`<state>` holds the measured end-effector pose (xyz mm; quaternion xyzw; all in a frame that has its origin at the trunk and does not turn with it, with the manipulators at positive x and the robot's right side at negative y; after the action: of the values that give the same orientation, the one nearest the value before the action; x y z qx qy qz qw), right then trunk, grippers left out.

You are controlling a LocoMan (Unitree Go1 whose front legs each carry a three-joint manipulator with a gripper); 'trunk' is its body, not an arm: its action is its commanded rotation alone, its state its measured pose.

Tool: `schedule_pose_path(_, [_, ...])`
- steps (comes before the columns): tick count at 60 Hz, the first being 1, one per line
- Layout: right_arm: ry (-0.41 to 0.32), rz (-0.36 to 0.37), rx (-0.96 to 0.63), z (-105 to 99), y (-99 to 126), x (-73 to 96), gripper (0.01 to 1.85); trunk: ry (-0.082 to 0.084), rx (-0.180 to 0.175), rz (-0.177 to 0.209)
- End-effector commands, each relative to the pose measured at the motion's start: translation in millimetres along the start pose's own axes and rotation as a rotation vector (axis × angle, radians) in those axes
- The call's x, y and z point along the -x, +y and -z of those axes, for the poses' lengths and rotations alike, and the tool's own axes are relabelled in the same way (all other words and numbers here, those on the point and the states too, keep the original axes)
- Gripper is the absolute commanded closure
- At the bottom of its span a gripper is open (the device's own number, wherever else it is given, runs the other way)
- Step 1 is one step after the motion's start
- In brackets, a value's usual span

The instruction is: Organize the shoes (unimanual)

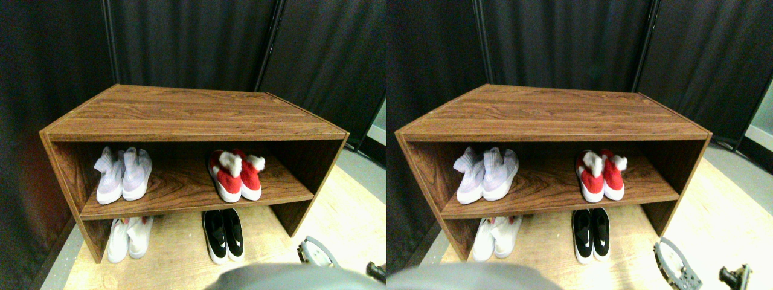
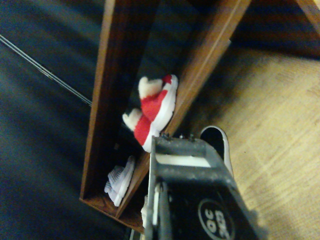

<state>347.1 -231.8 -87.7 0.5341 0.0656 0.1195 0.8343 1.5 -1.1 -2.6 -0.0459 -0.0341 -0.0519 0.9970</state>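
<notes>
- On the wooden shelf, bare board lies open between the lavender shoes at 9 o'clock and the red shoes at 3 o'clock.
- Beneath it, bare floor separates the white shoes from the black shoes.
- The side panels close off both ends.
- Open floor lies around the gripper at 5 o'clock.

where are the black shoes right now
In the stereo pair view the black shoes sit side by side on the floor under the wooden shelf, on its right side, directly below the red shoes and right of the white pair.
</notes>
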Motion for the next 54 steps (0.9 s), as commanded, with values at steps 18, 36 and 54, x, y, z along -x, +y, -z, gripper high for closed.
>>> schedule_pose_path(18, [0.027, -0.115, 0.092, 9.0, 51.4, -10.5, 1.80, -0.037, 0.002, 0.008])
schedule_pose_path(36, [0.078, -0.129, 0.069, 18.6, 64.6, -28.5, 1.80, -0.035, 0.012, 0.010])
schedule_pose_path(54, [0.021, -0.136, 0.054, 17.7, 59.4, -35.8, 1.80, -0.026, 0.011, 0.001])
